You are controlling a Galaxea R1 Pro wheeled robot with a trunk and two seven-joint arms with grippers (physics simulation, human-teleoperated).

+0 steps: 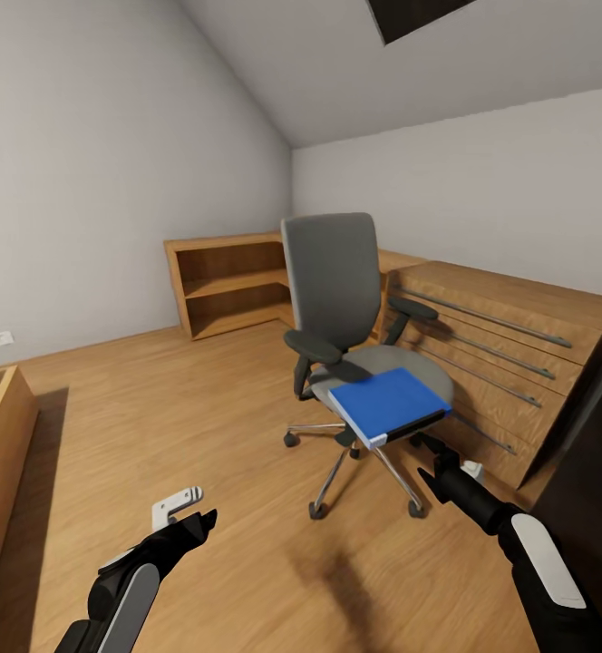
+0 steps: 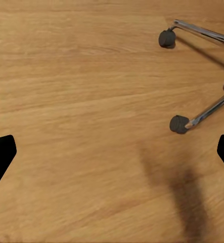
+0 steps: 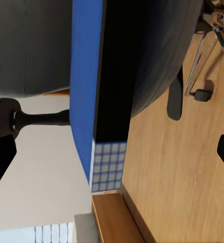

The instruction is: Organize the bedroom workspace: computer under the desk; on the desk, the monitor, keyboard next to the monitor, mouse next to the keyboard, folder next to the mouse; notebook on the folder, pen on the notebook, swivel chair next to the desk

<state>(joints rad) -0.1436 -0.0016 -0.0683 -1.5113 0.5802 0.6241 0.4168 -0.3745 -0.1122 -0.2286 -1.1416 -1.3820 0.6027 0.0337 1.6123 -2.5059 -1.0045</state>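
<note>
Folder [image 1: 387, 404] sits on the swivel chair [image 1: 337, 299] seat, corner overhanging the front. Our right claw [image 1: 431, 451] is open, just below that corner; left claw [image 1: 192, 517] open, idle over the floor. We should pinch the overhang squarely so it lifts flat.

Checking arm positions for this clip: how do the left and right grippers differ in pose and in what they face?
The left gripper hangs low over bare wooden floor, away from the swivel chair. The right gripper reaches just below the seat's front edge, facing the folder edge-on. The left is nowhere near any task item; the right is close to the folder. Both are open and empty.
</note>
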